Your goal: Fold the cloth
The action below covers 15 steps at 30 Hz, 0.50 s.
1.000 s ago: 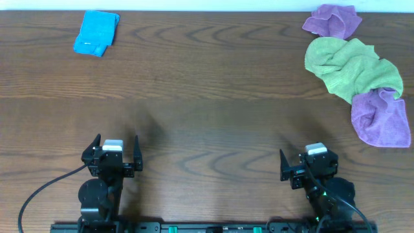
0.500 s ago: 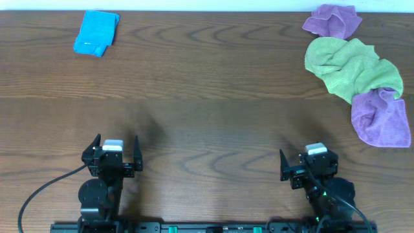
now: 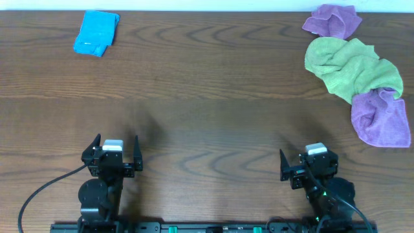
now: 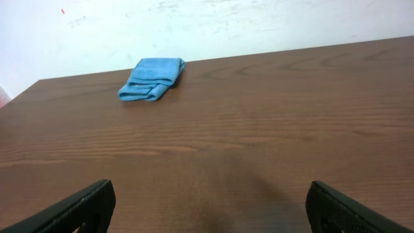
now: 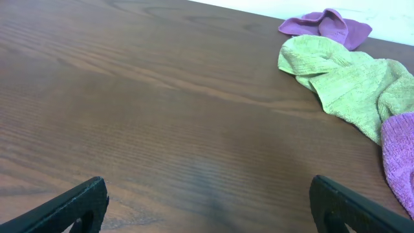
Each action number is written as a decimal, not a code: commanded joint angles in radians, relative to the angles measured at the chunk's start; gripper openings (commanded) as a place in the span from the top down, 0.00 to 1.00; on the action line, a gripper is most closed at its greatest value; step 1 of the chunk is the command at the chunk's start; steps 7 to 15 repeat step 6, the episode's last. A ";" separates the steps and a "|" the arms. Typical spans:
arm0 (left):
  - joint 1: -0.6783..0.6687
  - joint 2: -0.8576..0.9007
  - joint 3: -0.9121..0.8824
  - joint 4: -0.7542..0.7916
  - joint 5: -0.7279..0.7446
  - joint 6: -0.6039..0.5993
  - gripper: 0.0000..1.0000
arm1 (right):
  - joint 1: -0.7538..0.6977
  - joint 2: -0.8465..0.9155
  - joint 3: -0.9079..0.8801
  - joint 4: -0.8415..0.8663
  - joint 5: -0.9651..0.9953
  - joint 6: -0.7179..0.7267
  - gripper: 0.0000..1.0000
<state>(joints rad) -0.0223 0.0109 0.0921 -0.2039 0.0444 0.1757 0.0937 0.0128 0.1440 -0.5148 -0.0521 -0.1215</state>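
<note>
Both arms sit low at the near edge of the bench (image 3: 207, 110), well apart from every cloth. The left hand (image 3: 117, 144) stands wide, its two dark fingers spread to either side with nothing between them; in its wrist view the left hand (image 4: 210, 213) shows only bare wood between the fingertips (image 4: 71, 210). The right hand (image 3: 308, 158) is likewise spread wide and empty, and its wrist view shows the right hand (image 5: 210, 210) with plain bench between its fingertips (image 5: 356, 210). A blue cloth (image 3: 96, 32) lies at the far left corner, folded into a small neat packet, seen from the left wrist as a flat bundle (image 4: 151, 79) near the far edge. At the far right lies a crumpled heap: a green cloth (image 3: 349, 68) sprawls in the middle, rumpled and unfolded, also seen from the right wrist (image 5: 336, 77). A far purple cloth (image 3: 333, 21) is bunched just beyond it, touching its far end (image 5: 326, 24). A near purple cloth (image 3: 380, 116) lies at its near right end, partly under the green one and close to the bench's right edge (image 5: 401, 155).
</note>
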 commanded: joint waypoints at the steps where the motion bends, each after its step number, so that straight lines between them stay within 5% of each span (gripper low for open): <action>1: 0.004 -0.005 -0.029 -0.008 -0.018 -0.016 0.05 | -0.011 -0.008 -0.003 0.000 -0.005 -0.014 0.01; 15: 0.004 -0.005 -0.029 -0.008 -0.018 -0.016 0.05 | -0.011 -0.008 -0.003 0.000 -0.005 -0.014 0.01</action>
